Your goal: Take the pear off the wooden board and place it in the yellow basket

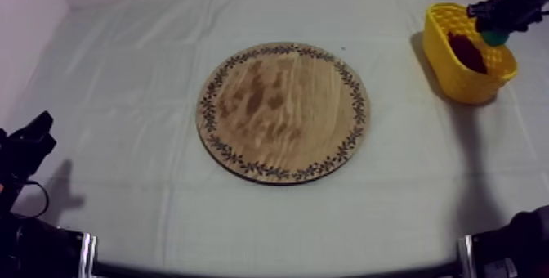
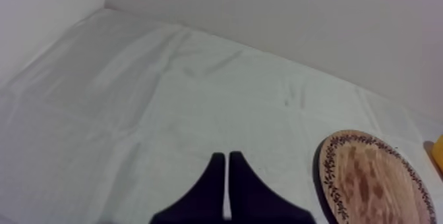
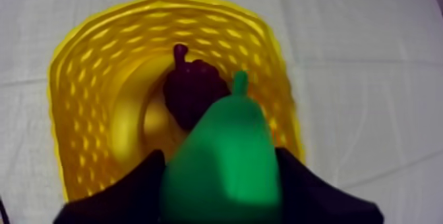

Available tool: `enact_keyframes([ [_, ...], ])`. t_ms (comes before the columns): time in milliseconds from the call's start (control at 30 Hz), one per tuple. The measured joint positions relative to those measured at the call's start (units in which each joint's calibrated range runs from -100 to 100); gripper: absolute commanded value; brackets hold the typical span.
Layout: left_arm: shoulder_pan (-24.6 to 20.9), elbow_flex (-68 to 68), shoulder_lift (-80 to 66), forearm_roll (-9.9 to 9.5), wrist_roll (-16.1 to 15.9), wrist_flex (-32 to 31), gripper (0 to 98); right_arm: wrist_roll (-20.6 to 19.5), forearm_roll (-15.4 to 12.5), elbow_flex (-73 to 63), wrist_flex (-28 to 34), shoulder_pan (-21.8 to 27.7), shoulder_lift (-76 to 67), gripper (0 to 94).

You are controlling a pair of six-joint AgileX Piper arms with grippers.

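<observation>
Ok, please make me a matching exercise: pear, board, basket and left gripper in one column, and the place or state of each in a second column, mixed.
1 pear
2 board
3 basket
4 left gripper

A bare, in the middle of the table
B shut on nothing
C held by the right gripper above the basket
D at the far right, dark fruit inside

Pairs: 1-C, 2-A, 3-D, 4-B

No legible text, label, brand, number or sign anywhere. On the rim of the wooden board (image 1: 282, 114), only a dark leaf-like pattern, no lettering. On the wall of the yellow basket (image 1: 461, 81), only rows of small holes, no marking.
</observation>
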Motion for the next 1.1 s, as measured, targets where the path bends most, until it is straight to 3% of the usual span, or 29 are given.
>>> enact_keyframes([
  [200,0.0,0.0,0.0,0.0,0.0,0.0,0.1,1.0,-2.7,-2.5,0.2,-0.5,5.3,61.6],
  [533,0.0,0.0,0.0,0.0,0.0,0.0,0.1,2.5,-5.5,-3.5,0.1,-0.8,6.5,60.9],
  [733,0.0,0.0,0.0,0.0,0.0,0.0,0.1,5.0,-7.9,-0.1,-0.5,-0.5,-0.5,60.4],
  [1100,0.0,0.0,0.0,0.0,0.0,0.0,0.1,5.8,-8.2,19.5,-6.7,-0.9,-24.6,58.5],
])
